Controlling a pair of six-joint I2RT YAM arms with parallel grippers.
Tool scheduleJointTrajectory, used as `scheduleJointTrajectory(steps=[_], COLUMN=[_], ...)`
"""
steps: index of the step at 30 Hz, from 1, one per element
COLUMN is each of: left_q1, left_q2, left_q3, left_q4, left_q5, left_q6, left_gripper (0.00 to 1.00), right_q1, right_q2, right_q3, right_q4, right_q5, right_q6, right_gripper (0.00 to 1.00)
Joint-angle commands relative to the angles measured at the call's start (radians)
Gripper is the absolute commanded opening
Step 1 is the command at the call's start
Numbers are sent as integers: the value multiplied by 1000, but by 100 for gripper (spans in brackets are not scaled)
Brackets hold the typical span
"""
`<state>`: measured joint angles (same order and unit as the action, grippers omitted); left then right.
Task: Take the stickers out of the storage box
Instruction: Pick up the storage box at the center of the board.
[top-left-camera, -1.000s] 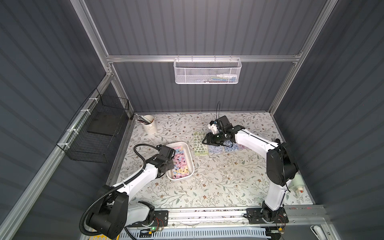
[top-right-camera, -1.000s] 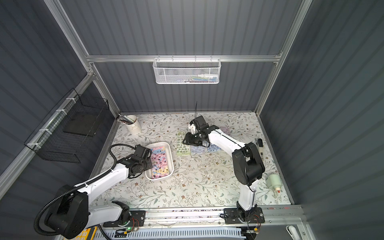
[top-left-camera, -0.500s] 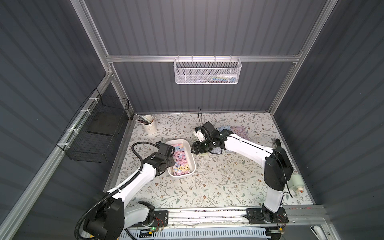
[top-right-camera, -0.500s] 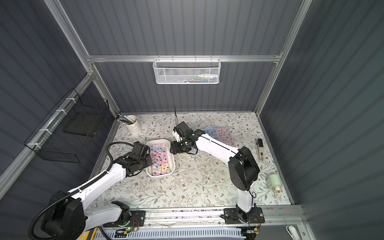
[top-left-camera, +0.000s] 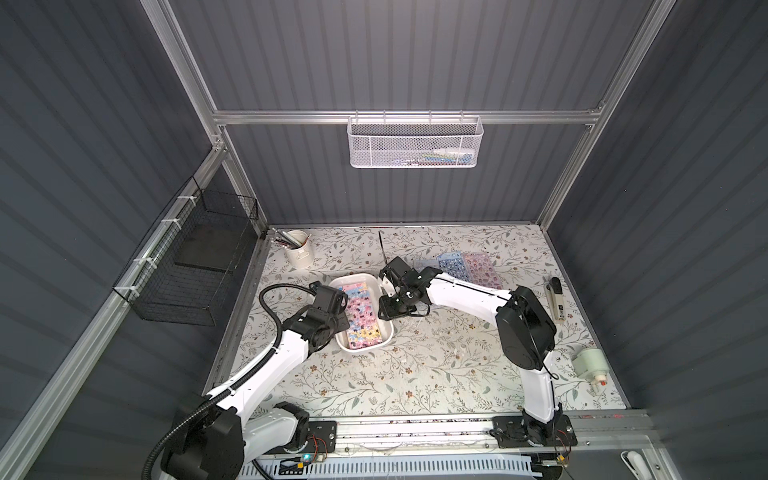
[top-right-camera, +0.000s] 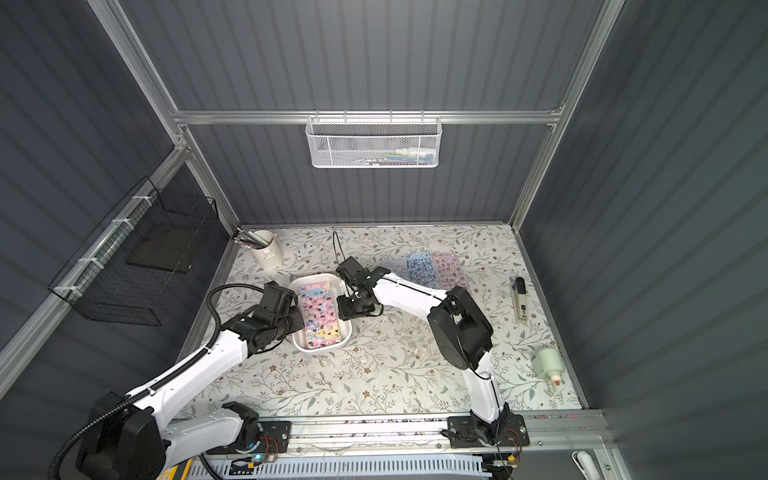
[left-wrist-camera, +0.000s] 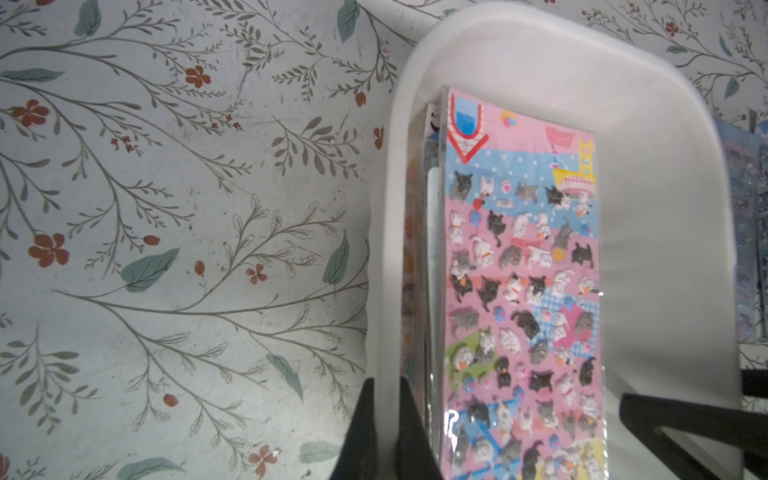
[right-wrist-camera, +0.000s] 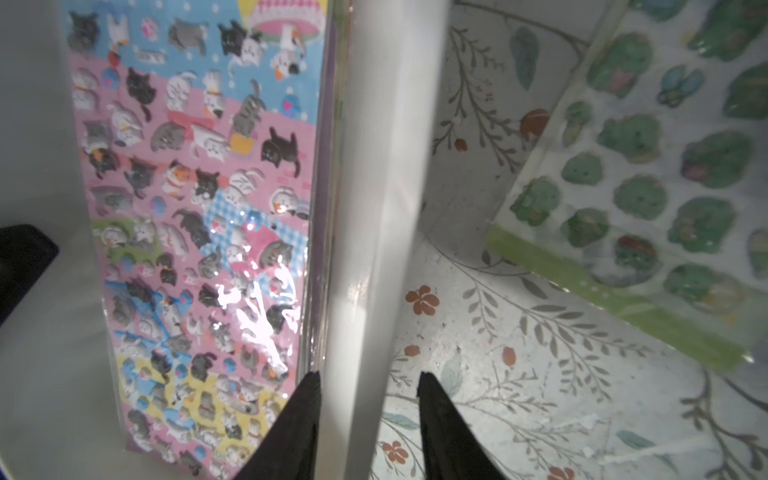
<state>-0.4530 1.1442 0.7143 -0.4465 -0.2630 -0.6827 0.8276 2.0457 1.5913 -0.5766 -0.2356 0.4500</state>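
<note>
The white storage box sits left of the table's middle. A stack of stickers lies in it, topped by a pink sheet of cats. My left gripper is shut on the box's left wall. My right gripper is open astride the right wall, one finger inside against it and one outside, apart from it. More stickers lie on the table: a blue sheet, a pink sheet and a green sheet.
A cup of pencils stands at the back left. A black wire basket hangs on the left wall and a white mesh basket on the back rail. A dark pen-like tool and a white object lie at the right edge.
My right arm has swung left from the sheets on the table to the box's right wall, and its jaws have narrowed. My left gripper has kept its hold on the box.
</note>
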Motion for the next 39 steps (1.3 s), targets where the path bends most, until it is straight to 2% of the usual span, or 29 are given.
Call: scheduleJointTrajectory(steps=[1,6,13,18,21,23,26,33,39], left_q1=[-7,-9,-9,-9,-9,-9,-24,-173,-295], left_q2=[-18,-3,13,-17,-43,-48,-28,101,249], left_q3=[4,-3,-12,15,56,88,137,240,349], left_q4=[52,71,105,87,49,27,-3,7,46], left_q5=[27,38,67,64,51,56,68,44,10], left_q6=[-23,-24,14,77,116,136,152,126,124], left_gripper=[0,0,0,41,54,54,46,31,27], right_q1=[-1,-1,-2,-17,-27,-34,-46,-104,-169], right_q2=[14,11,-14,-71,-114,-140,-181,-295,-386], right_q3=[34,45,25,-28,-58,-76,-100,-217,-345], right_q4=[-3,-2,-2,12,13,6,-15,-58,-61], right_q5=[15,29,67,95,118,130,145,227,251], right_q6=[14,19,16,19,15,9,-4,-34,-36], right_gripper=[33,16,3,0,0,1,2,5,6])
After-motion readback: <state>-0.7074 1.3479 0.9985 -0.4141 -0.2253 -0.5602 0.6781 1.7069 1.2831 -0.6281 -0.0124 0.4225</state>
